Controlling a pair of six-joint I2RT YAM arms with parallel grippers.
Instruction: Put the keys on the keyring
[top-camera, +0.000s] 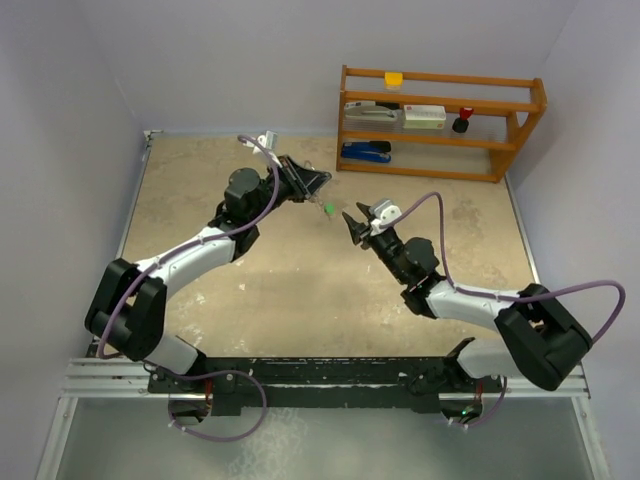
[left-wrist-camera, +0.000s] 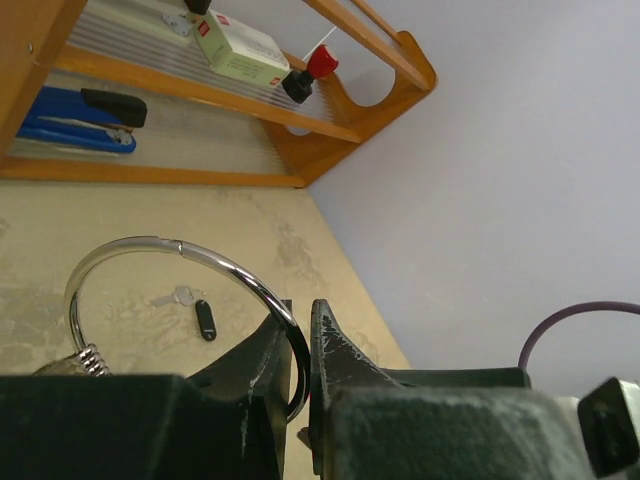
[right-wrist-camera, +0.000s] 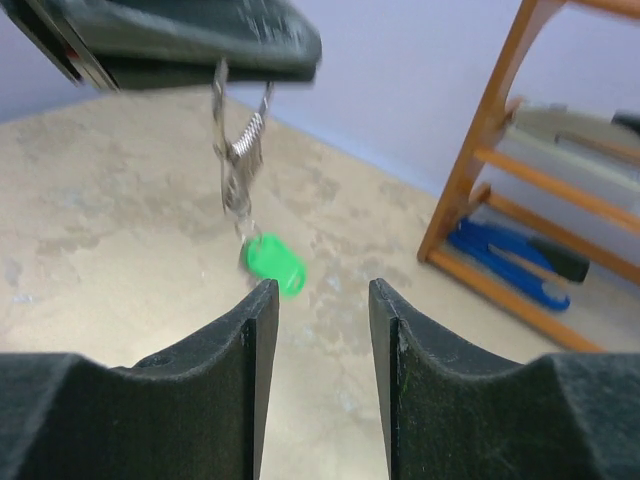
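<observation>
While the left hand (left-wrist-camera: 300, 322) clamps the keyring (left-wrist-camera: 205, 256) aloft, its green-headed key (right-wrist-camera: 275, 263) dangling just ahead of the parted, empty right hand (right-wrist-camera: 322, 292), the black-headed key (left-wrist-camera: 206, 321) lies on the desk (left-wrist-camera: 90, 225) beyond, likely the next pickup for threading.

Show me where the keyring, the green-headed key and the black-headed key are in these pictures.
keyring (left-wrist-camera: 215, 262): left wrist view, on the upper arc of the silver ring.
green-headed key (right-wrist-camera: 275, 263): right wrist view, on its green plastic head.
black-headed key (left-wrist-camera: 206, 320): left wrist view, on its black head.
</observation>
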